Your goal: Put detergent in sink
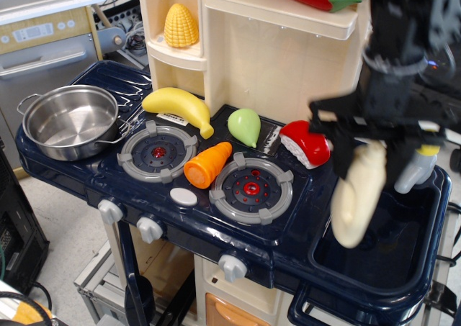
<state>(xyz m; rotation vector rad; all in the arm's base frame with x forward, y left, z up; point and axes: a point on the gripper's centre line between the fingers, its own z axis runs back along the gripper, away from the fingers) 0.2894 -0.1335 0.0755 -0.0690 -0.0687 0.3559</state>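
The cream-white detergent (359,195) hangs tilted in my black gripper (374,147), which is shut on its upper part. The picture is blurred by motion. The bottle's lower end is over the left part of the navy-blue sink (410,257), above the basin and clear of its floor. The sink sits at the right end of the toy kitchen counter.
A grey faucet with a yellow top (419,164) stands at the sink's back right. On the counter lie a red-white piece (306,143), a green pear (245,127), an orange carrot (207,165), a yellow banana (178,106) and a steel pot (68,121). Cream shelves rise behind.
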